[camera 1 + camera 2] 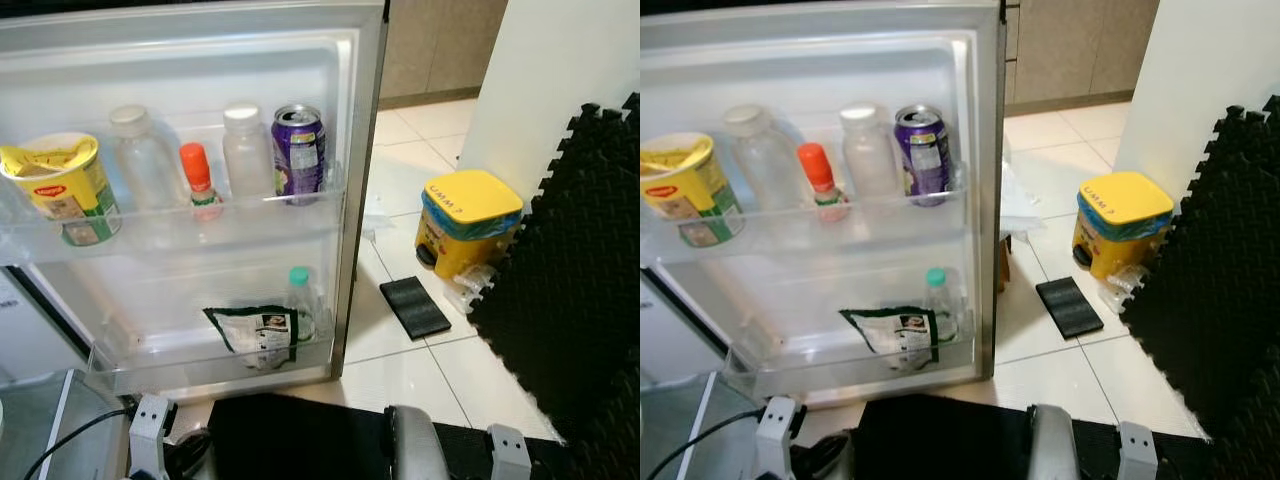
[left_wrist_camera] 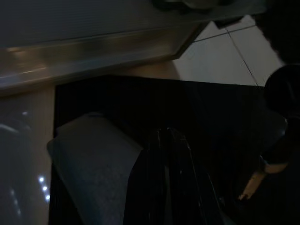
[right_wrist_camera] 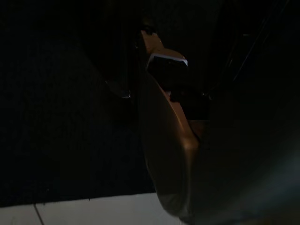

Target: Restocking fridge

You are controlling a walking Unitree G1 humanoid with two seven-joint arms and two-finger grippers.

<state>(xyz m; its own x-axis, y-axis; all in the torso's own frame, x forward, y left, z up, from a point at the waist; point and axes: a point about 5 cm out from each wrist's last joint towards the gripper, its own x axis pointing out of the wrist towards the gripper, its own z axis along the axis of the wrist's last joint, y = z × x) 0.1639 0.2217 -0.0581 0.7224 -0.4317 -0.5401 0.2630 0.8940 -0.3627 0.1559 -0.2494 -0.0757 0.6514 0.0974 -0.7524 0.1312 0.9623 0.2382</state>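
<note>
fridge door open; upper door shelf holds tub, two clear bottles, red-capped bottle, purple can. lower shelf: soft packet, small bottle. can light, smooth, likely slippery; grip mid-body. claws' state: cannot tell.

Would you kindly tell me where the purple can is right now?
The purple can stands upright at the right end of the open fridge door's upper shelf, beside a clear white-capped bottle.

both arms hanging low and idle, left end effector in deep shade, dark fingers barely discernible
</note>
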